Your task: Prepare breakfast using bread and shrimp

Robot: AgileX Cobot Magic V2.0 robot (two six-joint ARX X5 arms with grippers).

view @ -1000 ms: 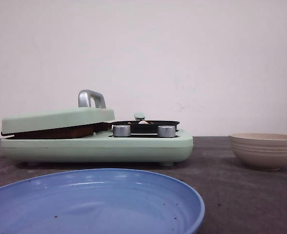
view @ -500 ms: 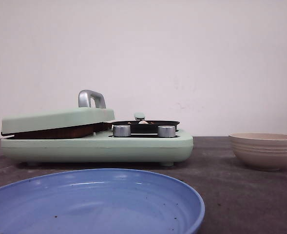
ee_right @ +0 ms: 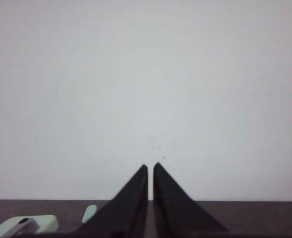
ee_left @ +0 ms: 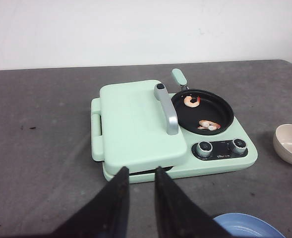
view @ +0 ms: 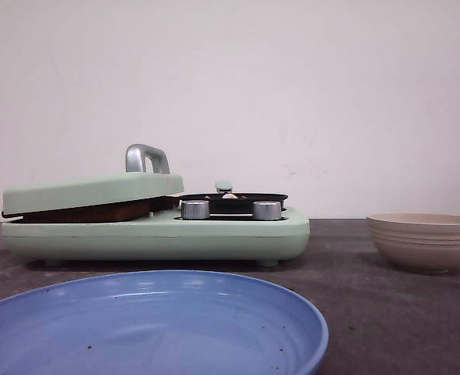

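The shrimp (ee_left: 201,113) lie in the small black pan (ee_left: 203,111) on the green cooker (ee_left: 136,130). No bread is visible; it may be under the closed lid (ee_left: 131,121). The left hand (ee_left: 138,181) is slightly open and empty, the right hand (ee_right: 150,171) nearly closed. Grabbing the lid's handle (ee_left: 166,108) off-centre could let it slip or nudge the pan.

You see a blue plate (view: 151,328) nearest you on the grey table (view: 347,266), and a beige bowl (view: 423,241) at right.

Matt mint cooker (ee_left: 136,129), brushed-metal handle (ee_left: 168,110), glossy blue plate (view: 151,324), matt grey table (ee_left: 41,148)
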